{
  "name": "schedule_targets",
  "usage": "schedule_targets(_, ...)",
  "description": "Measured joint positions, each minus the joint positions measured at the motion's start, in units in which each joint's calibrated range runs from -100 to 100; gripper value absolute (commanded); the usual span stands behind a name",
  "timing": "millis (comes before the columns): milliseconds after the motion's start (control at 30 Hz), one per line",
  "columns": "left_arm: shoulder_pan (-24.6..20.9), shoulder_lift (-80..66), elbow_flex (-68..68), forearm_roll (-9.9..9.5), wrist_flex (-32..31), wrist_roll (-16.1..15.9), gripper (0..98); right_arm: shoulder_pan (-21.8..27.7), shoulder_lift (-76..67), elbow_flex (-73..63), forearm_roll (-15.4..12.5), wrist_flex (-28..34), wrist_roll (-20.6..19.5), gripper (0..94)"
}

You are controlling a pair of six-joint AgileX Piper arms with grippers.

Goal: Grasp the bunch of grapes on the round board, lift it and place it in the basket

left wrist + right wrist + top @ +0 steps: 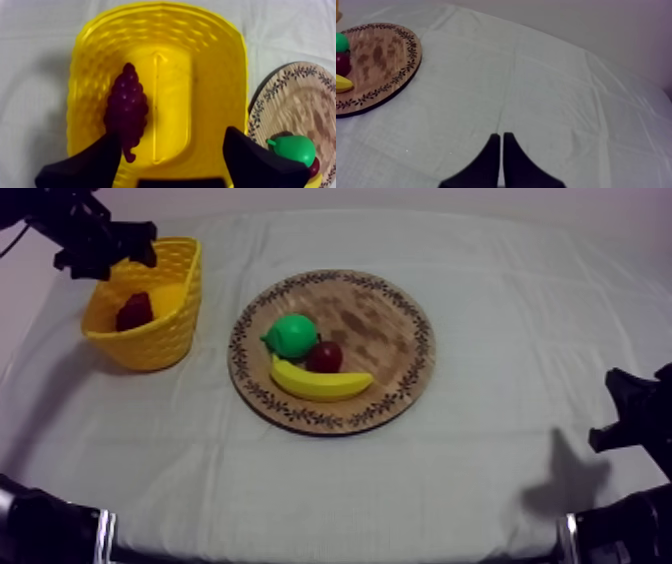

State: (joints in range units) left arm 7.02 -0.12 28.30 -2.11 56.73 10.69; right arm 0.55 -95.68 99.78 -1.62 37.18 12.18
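Observation:
The dark purple bunch of grapes [126, 110] lies loose on the floor of the yellow basket [215, 85], seen too in the top view as grapes [134, 311] inside the basket [160, 338] at the table's left. My left gripper [172, 150] hangs open above the basket, its fingers apart with nothing between them; in the top view it [120, 250] sits over the basket's far rim. The wooden board [400, 378] holds a green pear [292, 335], a small red fruit [324, 356] and a banana [318, 381]. My right gripper [501, 145] is shut over bare cloth.
The right arm [635, 423] rests low at the table's right edge. The board [383, 70] lies well away from the right gripper. The board's rim [280, 82] and pear [294, 148] sit just beside the basket.

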Motion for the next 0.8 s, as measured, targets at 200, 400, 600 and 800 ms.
schedule_targets(200, -0.27, -6.33, 5.34, 0.25, -0.89, 0.51, 69.6, 0.00, 0.00, 0.00, 0.00, 0.00, 0.00, 0.5)
schedule_targets(400, -0.48, -14.04, 12.57, 0.43, -2.51, 0.25, 67.6, 0.00, 0.00, 0.00, 0.00, 0.00, 0.00, 0.5)
schedule_targets(600, -1.03, -20.39, 19.77, 1.42, -5.42, -1.80, 64.5, 0.00, 0.00, 0.00, 0.00, 0.00, 0.00, 0.5)
schedule_targets(800, -2.06, -26.67, 27.34, 3.34, -9.98, -5.25, 50.7, 0.00, 0.00, 0.00, 0.00, 0.00, 0.00, 0.5)
